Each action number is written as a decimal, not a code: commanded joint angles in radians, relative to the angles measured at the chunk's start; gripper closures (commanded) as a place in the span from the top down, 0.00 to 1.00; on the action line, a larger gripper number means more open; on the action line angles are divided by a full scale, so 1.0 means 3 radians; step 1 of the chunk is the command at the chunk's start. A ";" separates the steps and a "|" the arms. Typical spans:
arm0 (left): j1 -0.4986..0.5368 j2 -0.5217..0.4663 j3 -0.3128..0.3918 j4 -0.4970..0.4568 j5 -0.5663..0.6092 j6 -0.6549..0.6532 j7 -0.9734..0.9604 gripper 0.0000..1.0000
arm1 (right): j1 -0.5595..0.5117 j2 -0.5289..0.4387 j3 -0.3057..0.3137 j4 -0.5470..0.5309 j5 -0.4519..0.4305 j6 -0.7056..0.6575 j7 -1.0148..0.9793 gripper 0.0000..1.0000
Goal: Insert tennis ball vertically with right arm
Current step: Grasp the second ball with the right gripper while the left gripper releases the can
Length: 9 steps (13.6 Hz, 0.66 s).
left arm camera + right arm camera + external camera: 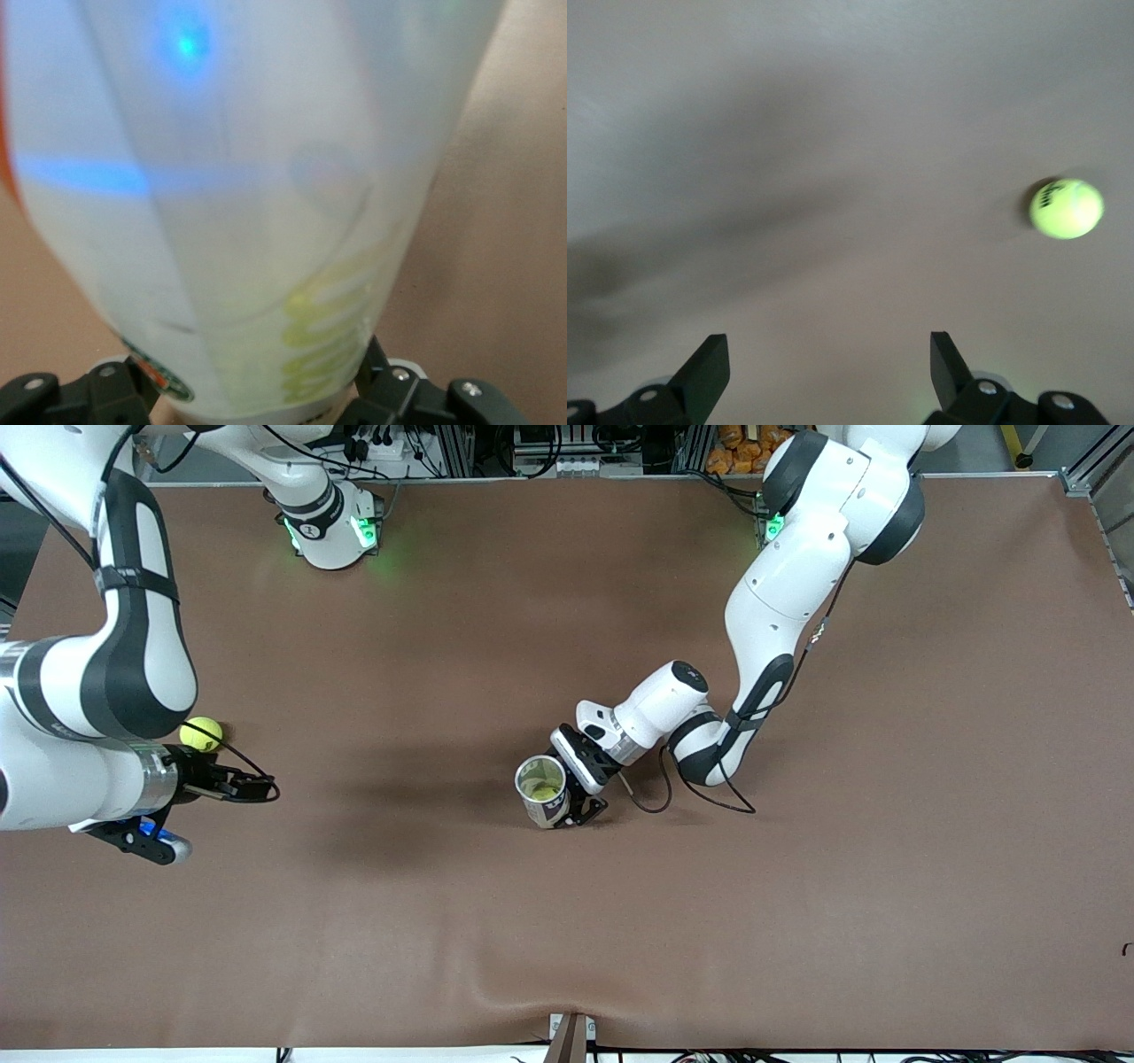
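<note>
One ball to go: nothing is grasped on your right arm yet.
Your right gripper [824,372] hangs with fingers wide over bare table, the tennis ball [201,733] lying loose at its eleven o'clock. Your left gripper [580,788] clamps the upright can [541,789] mid-table, mouth up. Grasp, carry and vertical insertion remain.

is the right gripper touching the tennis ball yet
Apart. The right wrist view shows the right gripper open over bare table, with the tennis ball lying well off to one side of the fingers.
</note>
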 commanded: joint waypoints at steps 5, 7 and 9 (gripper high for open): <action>0.0023 0.0003 -0.0003 -0.0017 0.0092 0.0055 -0.0020 0.86 | -0.0163 -0.0716 -0.0540 -0.1807 -0.0089 0.1267 -0.1299 1.00; 0.0023 0.0008 -0.0003 -0.0017 0.0092 0.0055 -0.0020 0.86 | -0.0173 -0.0706 -0.0714 -0.2042 -0.0094 0.1599 -0.1581 1.00; 0.0023 0.0003 -0.0003 -0.0022 0.0092 0.0055 -0.0020 0.88 | -0.0178 -0.0676 -0.0843 -0.2227 -0.0094 0.1921 -0.1847 1.00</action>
